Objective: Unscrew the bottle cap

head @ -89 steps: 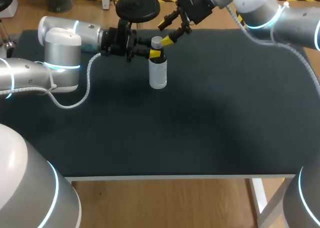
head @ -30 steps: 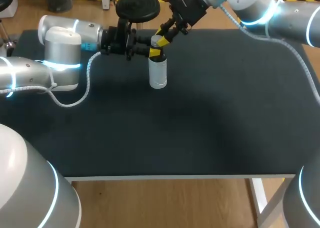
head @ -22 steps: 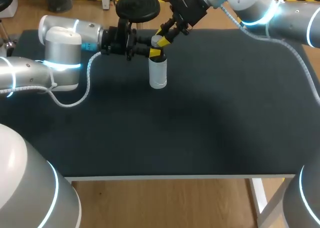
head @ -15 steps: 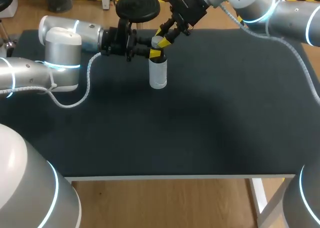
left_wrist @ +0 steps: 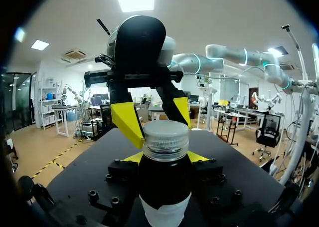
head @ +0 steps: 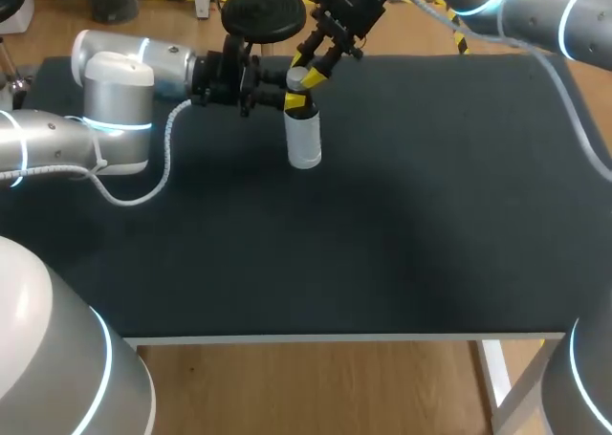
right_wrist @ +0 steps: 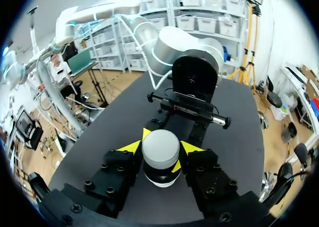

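Observation:
A bottle [head: 304,141] with a white label and dark neck stands upright at the back of the table. My left gripper [head: 290,100] comes in level from the left and is shut on the neck. In the left wrist view the bottle [left_wrist: 164,187] sits between its yellow tips [left_wrist: 130,158]. My right gripper [head: 307,76] slants down from the back right and is shut on the grey cap [head: 296,74]. In the right wrist view its yellow tips [right_wrist: 130,147] press the cap [right_wrist: 160,146] from both sides. The bottle's body below is hidden there.
The black tabletop [head: 402,225] spreads out in front of and to the right of the bottle. Its pale front edge [head: 335,337] runs across the near side. My left arm's cable [head: 167,158] loops over the table's left part.
My right gripper came down from beside the cap onto it. Over the last second its wrist has turned and shifted left. The bottle and left arm have stayed put.

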`<state>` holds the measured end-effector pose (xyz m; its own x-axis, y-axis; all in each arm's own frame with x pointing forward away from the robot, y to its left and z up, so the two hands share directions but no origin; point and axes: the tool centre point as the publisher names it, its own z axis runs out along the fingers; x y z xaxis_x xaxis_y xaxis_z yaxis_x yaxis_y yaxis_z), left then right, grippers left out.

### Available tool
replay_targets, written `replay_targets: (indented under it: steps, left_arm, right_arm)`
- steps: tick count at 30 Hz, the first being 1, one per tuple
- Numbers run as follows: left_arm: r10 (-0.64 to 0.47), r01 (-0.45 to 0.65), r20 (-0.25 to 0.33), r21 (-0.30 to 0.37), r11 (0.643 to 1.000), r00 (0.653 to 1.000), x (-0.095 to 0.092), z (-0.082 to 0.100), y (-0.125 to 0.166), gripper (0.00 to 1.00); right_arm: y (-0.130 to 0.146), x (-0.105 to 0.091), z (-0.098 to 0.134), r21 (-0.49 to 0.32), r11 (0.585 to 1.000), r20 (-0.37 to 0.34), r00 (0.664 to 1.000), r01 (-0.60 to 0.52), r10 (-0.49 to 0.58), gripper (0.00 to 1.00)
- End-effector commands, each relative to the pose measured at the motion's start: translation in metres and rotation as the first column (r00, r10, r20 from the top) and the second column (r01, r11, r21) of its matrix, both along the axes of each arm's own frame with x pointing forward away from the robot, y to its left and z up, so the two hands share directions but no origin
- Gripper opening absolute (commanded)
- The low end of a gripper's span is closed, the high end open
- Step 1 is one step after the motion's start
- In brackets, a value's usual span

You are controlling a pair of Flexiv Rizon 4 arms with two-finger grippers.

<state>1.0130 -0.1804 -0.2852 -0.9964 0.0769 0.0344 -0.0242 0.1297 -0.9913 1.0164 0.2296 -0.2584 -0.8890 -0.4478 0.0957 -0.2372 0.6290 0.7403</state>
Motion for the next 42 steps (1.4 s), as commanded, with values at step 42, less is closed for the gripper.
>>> replay_targets:
  steps: [42]
  left_arm:
    - [-0.003, 0.003, 0.0, 0.001, 1.0, 1.0, -0.001, -0.002, -0.002, 0.0]
  right_arm:
    - [-0.076, 0.019, 0.015, 0.011, 1.0, -0.02, 1.0, 0.024, -0.024, 0.0]
